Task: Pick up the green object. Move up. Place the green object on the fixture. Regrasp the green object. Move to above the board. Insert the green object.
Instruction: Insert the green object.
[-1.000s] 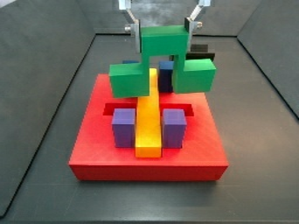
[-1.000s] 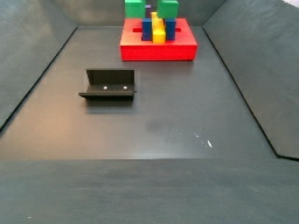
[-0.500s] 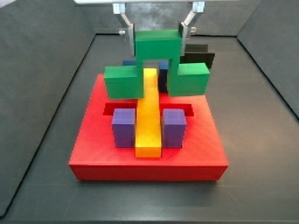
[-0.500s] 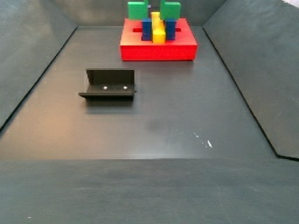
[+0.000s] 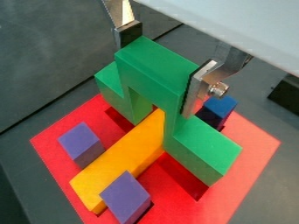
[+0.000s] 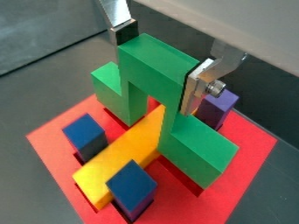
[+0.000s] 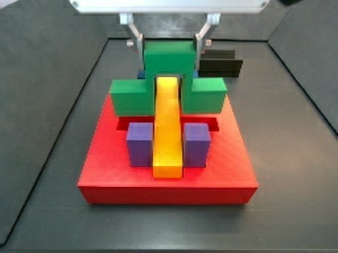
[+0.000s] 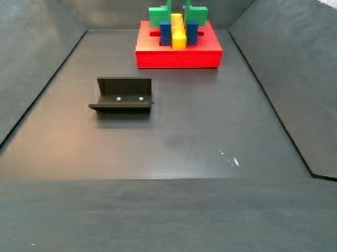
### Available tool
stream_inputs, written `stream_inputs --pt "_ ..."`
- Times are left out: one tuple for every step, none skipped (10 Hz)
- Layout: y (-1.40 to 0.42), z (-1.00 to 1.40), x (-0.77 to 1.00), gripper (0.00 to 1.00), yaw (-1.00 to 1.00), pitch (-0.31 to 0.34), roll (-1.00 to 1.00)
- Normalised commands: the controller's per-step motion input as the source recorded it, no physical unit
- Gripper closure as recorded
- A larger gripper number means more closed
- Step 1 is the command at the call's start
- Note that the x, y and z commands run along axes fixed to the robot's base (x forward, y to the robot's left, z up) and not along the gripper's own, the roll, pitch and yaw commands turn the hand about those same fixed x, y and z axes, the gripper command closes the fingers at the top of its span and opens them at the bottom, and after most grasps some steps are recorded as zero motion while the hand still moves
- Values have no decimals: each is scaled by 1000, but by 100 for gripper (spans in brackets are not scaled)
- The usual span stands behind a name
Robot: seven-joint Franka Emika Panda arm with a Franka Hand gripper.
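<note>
The green object (image 7: 169, 61) is held over the middle of the yellow bar (image 7: 166, 124) on the red board (image 7: 119, 170). Its two lower ends hang just above the board on either side of the bar. My gripper (image 7: 169, 44) is shut on its raised middle from above. Both wrist views show the silver fingers pressed against the sides of the green object (image 5: 152, 74) (image 6: 149, 74), with the gripper (image 5: 163, 61) (image 6: 162, 61) right over the board (image 5: 251, 162) (image 6: 52, 144). The fixture (image 8: 122, 95) stands alone on the floor, away from the board (image 8: 178, 57).
Two purple blocks (image 7: 138, 140) (image 7: 199, 140) flank the yellow bar at the board's near part, and blue blocks (image 6: 84, 136) (image 6: 135, 184) show in a wrist view. Dark walls enclose the grey floor (image 8: 171, 148). The fixture (image 7: 222, 65) sits just behind the board.
My gripper has come down with the green object. Its lower ends dropped a little but are still above the board, either side of the yellow bar.
</note>
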Motion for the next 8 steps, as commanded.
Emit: stream_inputs --pt "-51 -280 -17 100 0 0 -79" --pt "-63 -211 0 100 0 0 -96" --pt "-60 -174 0 100 0 0 -99" --pt "-43 -151 0 100 0 0 -101" --pt "-40 -174 0 100 0 0 -79" --pt "-23 -163 0 100 0 0 -67" --pt "-6 -160 0 100 0 0 -80" --pt "0 -174 0 100 -34 0 -153"
